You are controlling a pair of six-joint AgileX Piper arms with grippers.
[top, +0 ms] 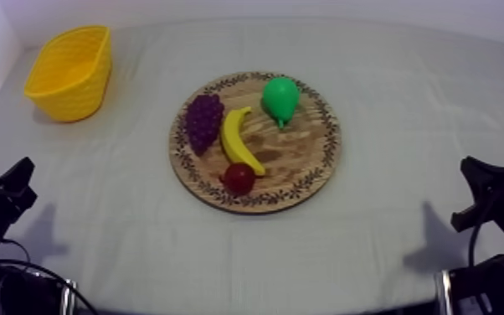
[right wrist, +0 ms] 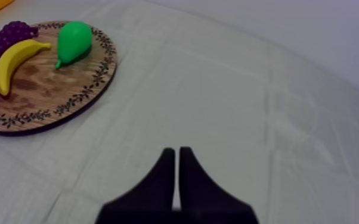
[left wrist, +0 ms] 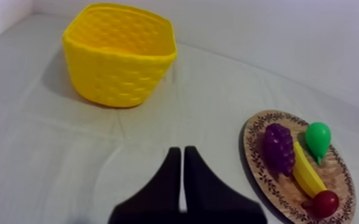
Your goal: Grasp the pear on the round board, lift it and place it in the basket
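Pear (top: 280, 99): lies on the far right part of the board (top: 302, 157), just beside the banana (top: 237, 141). We judge the task not yet begun: grasp, carry and release into the basket (top: 69, 71), well apart at the far left, all remain. Our left gripper (left wrist: 183, 154) and right gripper (right wrist: 177, 154) are held raised, each with its fingers together as a narrow wedge, holding nothing. The pear's long axis runs far to near, and its stem end points toward the board's centre.
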